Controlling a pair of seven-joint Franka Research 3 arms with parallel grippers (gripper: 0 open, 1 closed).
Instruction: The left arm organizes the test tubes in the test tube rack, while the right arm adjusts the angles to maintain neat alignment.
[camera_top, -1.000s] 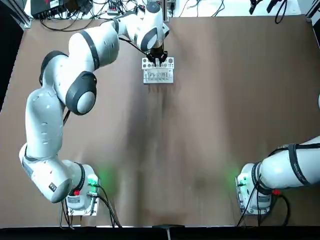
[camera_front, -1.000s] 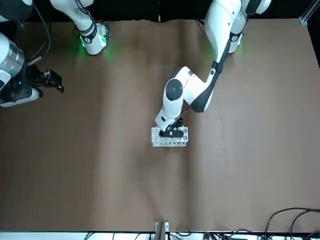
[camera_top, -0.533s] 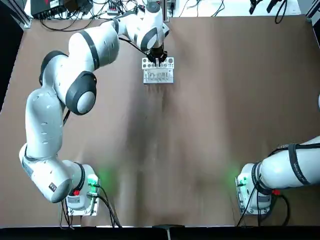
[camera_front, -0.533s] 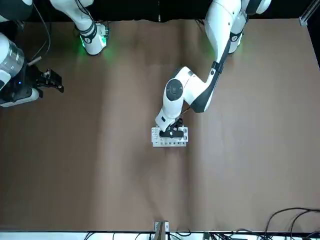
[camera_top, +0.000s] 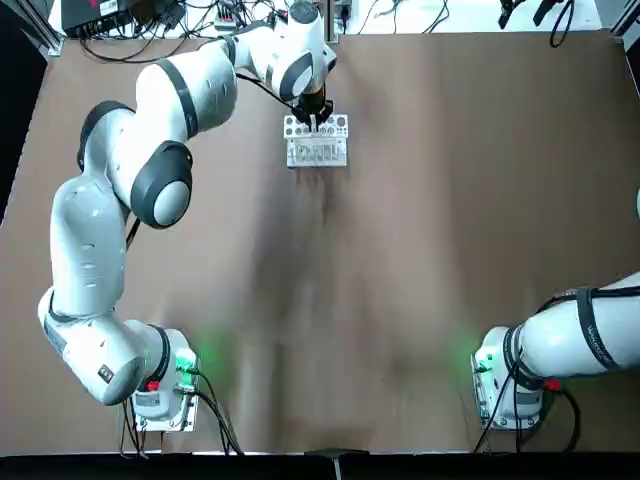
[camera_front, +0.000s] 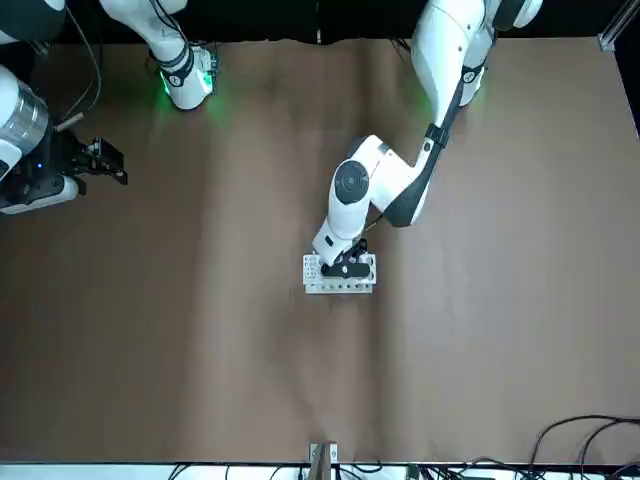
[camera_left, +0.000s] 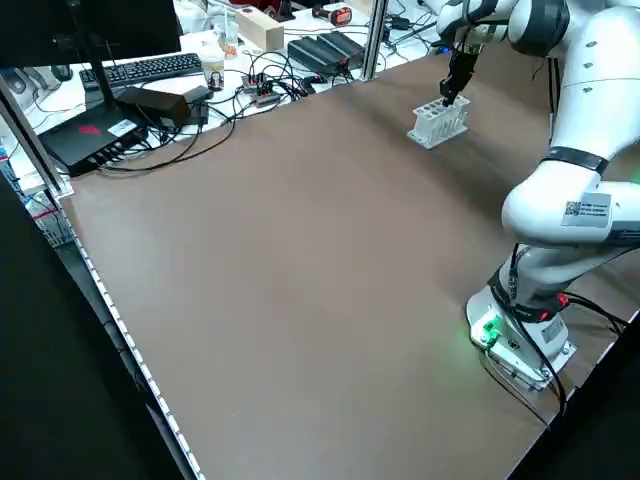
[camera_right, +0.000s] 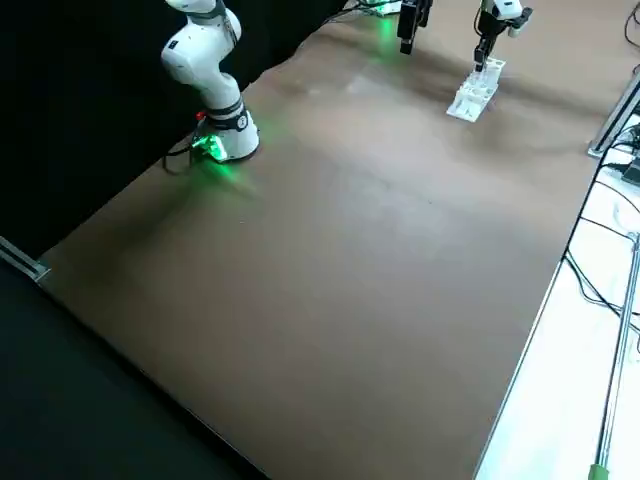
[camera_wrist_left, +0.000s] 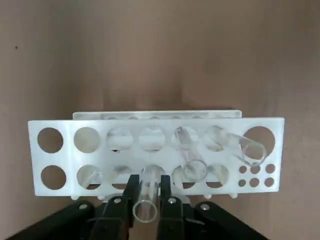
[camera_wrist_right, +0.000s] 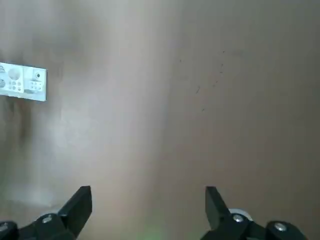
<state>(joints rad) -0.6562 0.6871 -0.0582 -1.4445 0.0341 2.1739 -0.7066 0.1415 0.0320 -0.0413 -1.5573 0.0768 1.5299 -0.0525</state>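
Observation:
The white test tube rack (camera_top: 316, 141) stands at the far middle of the table, also seen as the rack (camera_front: 339, 275) from the front. My left gripper (camera_top: 313, 118) hangs right over its far row. In the left wrist view, the left gripper (camera_wrist_left: 146, 200) is shut on a clear test tube (camera_wrist_left: 145, 209) that stands in a hole of the rack (camera_wrist_left: 55, 150). A second tube (camera_wrist_left: 192, 162) sits in the rack, and a third tube (camera_wrist_left: 242, 146) leans tilted at one end. My right gripper (camera_front: 100, 160) hovers open far off to the robot's right side, fingers (camera_wrist_right: 82, 202) wide apart.
Cables and electronics (camera_top: 150, 18) lie beyond the far table edge. A keyboard and black boxes (camera_left: 150, 95) crowd the bench past that edge. The arm bases (camera_top: 165, 385) glow green at the near edge. Brown tabletop (camera_top: 400, 280) stretches between the rack and the bases.
My left wrist has shifted very slightly over the rack's far row. The rack and the right arm stand as before.

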